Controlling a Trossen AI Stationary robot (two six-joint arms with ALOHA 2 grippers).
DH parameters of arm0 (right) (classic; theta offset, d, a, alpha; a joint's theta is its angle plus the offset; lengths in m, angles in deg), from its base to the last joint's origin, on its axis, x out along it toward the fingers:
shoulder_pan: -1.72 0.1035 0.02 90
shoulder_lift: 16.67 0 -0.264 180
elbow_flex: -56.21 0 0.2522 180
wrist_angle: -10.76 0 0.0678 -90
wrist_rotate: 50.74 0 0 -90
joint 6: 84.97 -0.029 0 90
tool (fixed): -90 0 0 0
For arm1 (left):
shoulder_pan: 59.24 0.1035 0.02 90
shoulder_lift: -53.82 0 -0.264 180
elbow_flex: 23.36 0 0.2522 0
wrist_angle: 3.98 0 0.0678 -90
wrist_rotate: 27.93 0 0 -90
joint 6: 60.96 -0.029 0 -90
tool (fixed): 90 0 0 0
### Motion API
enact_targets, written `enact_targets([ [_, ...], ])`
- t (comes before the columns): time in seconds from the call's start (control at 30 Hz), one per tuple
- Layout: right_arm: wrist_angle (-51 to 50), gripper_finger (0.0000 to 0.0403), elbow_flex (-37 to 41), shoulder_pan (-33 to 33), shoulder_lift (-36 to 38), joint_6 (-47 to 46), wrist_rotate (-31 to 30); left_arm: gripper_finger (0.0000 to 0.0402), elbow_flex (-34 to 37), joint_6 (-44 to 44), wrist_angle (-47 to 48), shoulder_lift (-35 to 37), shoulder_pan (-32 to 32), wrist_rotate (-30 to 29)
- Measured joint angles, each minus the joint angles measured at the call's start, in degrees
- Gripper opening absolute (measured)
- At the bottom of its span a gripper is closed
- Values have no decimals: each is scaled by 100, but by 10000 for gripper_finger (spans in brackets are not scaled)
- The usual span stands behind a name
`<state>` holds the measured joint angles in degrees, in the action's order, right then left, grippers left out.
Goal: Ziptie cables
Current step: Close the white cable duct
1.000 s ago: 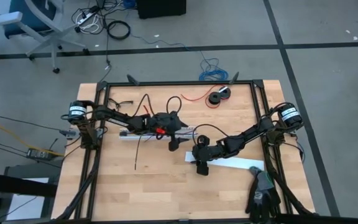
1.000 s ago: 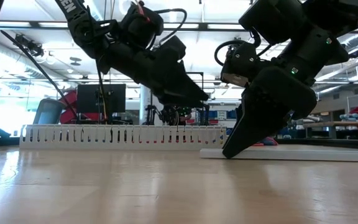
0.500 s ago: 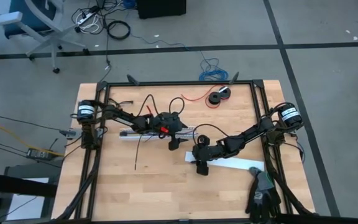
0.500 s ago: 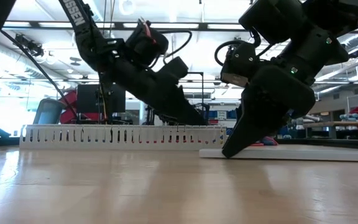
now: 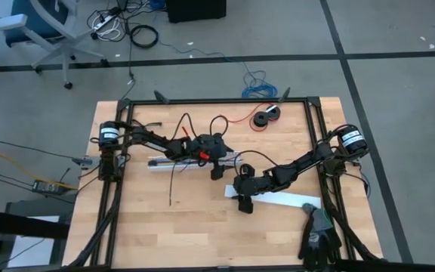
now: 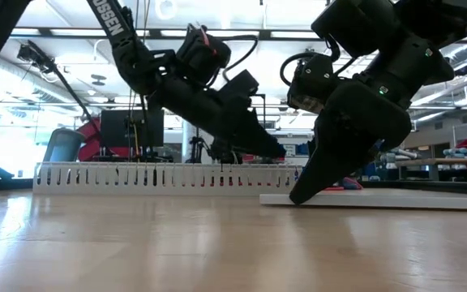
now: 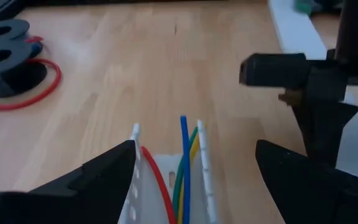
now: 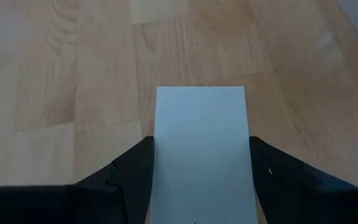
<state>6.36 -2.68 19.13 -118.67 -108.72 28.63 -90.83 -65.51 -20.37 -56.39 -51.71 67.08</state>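
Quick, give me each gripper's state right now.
Left gripper: open, holding nothing, over the end of the slotted white duct with the cables in it.
Right gripper: closed on the flat white strip.

Left pincer (image 7: 194,165) spread wide, right pincer (image 8: 199,163) clamped, both low

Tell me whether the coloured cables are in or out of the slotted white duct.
In. The left wrist view shows the cables lying between the slotted white duct's two walls, their ends reaching its open end.
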Motion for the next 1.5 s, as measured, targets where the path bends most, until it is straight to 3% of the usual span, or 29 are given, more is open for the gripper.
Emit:
enact_targets([
  [0.2,-2,226,-2,0,0,0,20,344,-28,-128,318,-9,112,-222],
  [0.43,-2,227,-2,0,0,24,31,337,-27,-89,367,-310,220,-67],
  [0.8,-7,226,-2,0,0,-19,35,313,-27,74,-384,-535,188,22],
  [1.5,-17,227,-2,0,0,-24,33,311,-346,28,-456,-813,177,199],
])
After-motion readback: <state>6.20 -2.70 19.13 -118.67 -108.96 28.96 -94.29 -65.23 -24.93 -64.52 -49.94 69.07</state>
